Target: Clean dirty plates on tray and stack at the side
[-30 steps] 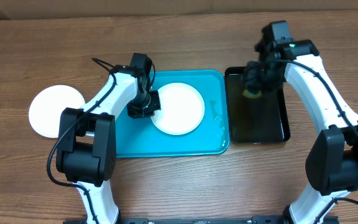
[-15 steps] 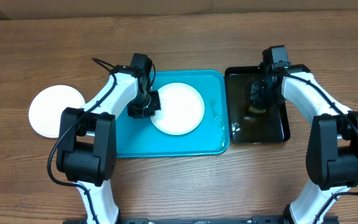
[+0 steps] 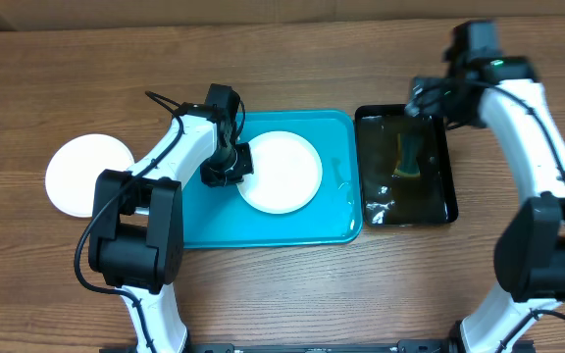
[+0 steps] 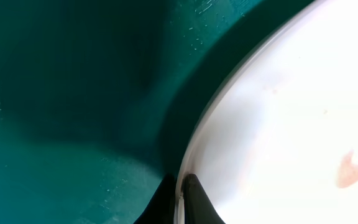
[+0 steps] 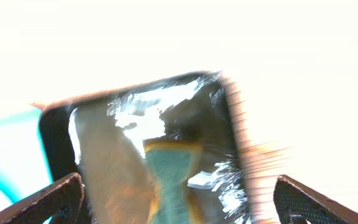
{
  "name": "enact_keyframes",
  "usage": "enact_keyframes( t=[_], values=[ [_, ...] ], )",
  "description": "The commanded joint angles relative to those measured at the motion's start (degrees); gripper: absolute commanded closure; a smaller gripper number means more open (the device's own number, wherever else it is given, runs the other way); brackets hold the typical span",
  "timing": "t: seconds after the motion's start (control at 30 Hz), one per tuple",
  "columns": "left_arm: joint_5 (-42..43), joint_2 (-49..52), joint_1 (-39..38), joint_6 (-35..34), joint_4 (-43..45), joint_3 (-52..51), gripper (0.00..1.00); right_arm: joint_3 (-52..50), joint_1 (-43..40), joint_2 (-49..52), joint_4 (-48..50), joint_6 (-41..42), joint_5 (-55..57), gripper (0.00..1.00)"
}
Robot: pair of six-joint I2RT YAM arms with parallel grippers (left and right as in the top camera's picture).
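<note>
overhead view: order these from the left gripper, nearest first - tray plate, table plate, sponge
1. tray plate, held at its rim by the left gripper.
2. table plate, out on the left.
3. sponge, far right in the black basin.

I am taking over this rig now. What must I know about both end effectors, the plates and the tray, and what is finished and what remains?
Left end effector: shut on the rim of the tray plate, which lies on the tray.
Right end effector: open and empty, above the black basin.
The sponge lies in the basin's water.
The side plate lies on the table, beyond the tray on the left arm's side. I cannot tell if more plates lie under it.
Done: probably the side plate.
Left: the tray plate shows an orange smear, but it has likely been wiped and only needs stacking.
</note>
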Motion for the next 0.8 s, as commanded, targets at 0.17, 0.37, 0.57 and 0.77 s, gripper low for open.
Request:
enact_keyframes(
  t=[0.17,0.37,0.57,0.77],
  values=[
    [-0.8,1.8,-0.3,0.0,-3.3,2.5,0.96,1.4,-6.8,-1.7,0.0,0.0,5.8,0.0],
    [2.0,1.8,-0.4,0.1,-9.6,9.2,0.96,1.4,-7.1,-1.7,0.0,0.0,5.8,0.0],
    [2.0,1.8,-0.4,0.3,-16.4,17.7,0.96,1.4,-7.1,-1.7,0.0,0.0,5.8,0.0],
    [2.0,1.8,-0.5,0.5,-20.8,25.5,0.96,1.4,-7.1,-1.7,0.0,0.0,5.8,0.0]
  ],
)
